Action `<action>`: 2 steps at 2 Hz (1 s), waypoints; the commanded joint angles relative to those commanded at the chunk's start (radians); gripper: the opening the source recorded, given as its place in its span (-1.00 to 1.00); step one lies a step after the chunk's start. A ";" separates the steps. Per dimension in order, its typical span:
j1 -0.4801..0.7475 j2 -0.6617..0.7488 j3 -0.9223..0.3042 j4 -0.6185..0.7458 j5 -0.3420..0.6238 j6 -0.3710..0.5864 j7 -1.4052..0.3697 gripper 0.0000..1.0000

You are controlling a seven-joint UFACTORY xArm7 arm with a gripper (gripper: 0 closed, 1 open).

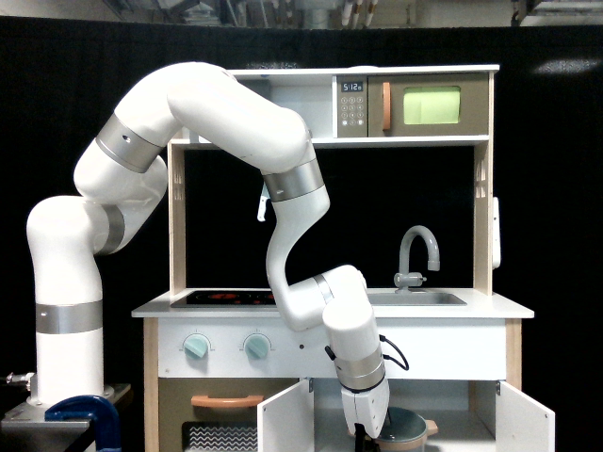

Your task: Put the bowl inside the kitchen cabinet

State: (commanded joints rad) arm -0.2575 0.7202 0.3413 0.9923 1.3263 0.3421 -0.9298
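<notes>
Bowl nearly placed in the cabinet
The gripper holds the bowl beside its fingers, inside the kitchen cabinet; release remains

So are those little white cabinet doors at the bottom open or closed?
Open. Both kitchen cabinet doors are swung outward, showing the bowl inside.

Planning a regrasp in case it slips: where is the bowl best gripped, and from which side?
Probably the tan rim of the bowl, pinched from above: it sits upright low in the kitchen cabinet, opening upward, doors open. The gripper already hangs at its left edge.
</notes>
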 joint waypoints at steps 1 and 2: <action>0.020 -0.019 0.006 0.011 -0.045 -0.001 0.078 -1.00; 0.031 -0.061 0.036 -0.015 -0.052 -0.018 0.125 -1.00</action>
State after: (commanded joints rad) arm -0.2266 0.6593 0.3773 0.9770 1.2744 0.3246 -0.8047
